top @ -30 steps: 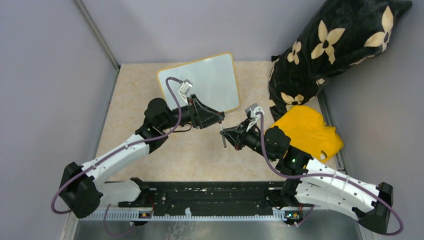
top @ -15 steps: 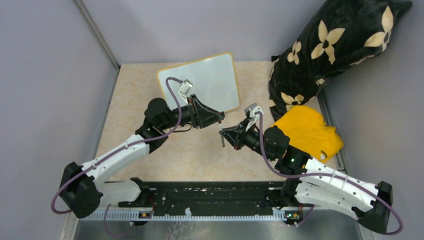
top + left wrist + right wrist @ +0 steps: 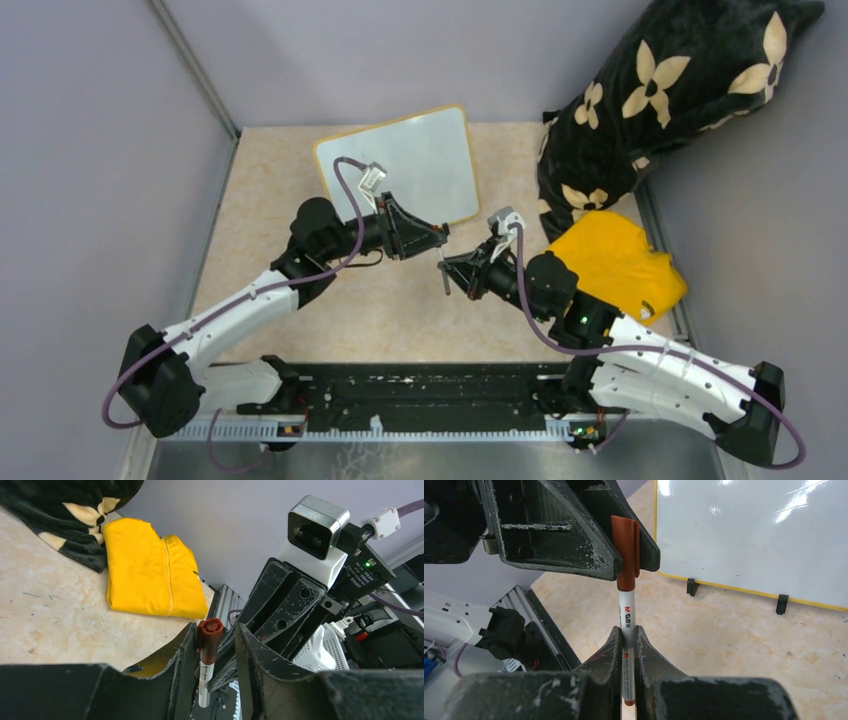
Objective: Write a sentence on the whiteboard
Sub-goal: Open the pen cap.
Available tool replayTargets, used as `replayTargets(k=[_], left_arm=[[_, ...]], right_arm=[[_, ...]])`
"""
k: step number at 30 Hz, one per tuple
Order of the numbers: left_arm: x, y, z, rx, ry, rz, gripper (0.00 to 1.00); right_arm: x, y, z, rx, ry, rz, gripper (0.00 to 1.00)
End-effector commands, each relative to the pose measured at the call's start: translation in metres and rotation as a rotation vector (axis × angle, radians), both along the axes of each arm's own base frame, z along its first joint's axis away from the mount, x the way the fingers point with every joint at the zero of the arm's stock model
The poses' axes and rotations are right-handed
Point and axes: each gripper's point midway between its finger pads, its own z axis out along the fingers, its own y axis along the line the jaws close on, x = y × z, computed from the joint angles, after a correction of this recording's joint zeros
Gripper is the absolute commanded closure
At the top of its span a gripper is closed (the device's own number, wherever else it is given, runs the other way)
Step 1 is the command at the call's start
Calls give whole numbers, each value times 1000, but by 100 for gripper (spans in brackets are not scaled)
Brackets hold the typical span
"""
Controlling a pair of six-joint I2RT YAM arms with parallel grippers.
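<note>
Your right fingers (image 3: 609, 650) are pinched tight on the white barrel of a marker pen (image 3: 627, 611), holding it above the beige stone-patterned counter (image 3: 400, 310). Your left fingers (image 3: 181, 657) stand partly apart on either side of its reddish-brown cap (image 3: 626, 555). The cap is close against one finger, with a gap showing beside the other. The white rectangular whiteboard (image 3: 430, 150) with the thin yellow frame lies at the far side of the counter, just beyond the left arm. A folded yellow cloth (image 3: 615, 260) sits to the right, against a black pillow (image 3: 680, 80) with cream flowers.
</note>
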Motion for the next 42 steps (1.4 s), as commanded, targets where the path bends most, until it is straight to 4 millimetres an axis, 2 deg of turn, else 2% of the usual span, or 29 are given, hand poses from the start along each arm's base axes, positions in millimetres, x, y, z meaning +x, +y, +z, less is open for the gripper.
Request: replayTargets(k=[1,8,10,12,13,15,17,18,19,20,31,34,42], left_arm=[[-5,3,4,-4,-36,-3,63],[-3,6,2,1,-36,25,86],[-3,8,4,-1,-43,34,97],[-4,11,8,-6,-53,46,100],[-4,13,11,-12,-63,55,100],[-6,16,16,-20,-80,70,100],[-7,20,19,-26,-92,81,100],[-8,22,22,-30,-99,88,100],[-10,24,25,-37,-108,91,100],[-11,25,27,-40,-115,93,100],[-33,37,50,-145,-124,57,100],[-40,40,56,-172,-142,37,100],[-49,44,63,-199,-163,21,100]], right_arm=[[0,2,31,64,-53,6,100],[-1,3,32,68,-49,14,100],[-4,5,36,80,-48,28,100],[-4,6,40,91,-43,34,99],[-5,7,42,96,-39,35,90],[-6,9,48,107,-36,46,63],[-8,11,53,118,-28,57,40],[-9,12,55,124,-24,66,25],[-11,14,56,129,-18,78,18],[-12,17,58,136,-12,93,15],[-37,31,88,266,-21,251,14],[-38,31,92,294,-18,257,17],[-38,35,88,319,1,266,36]])
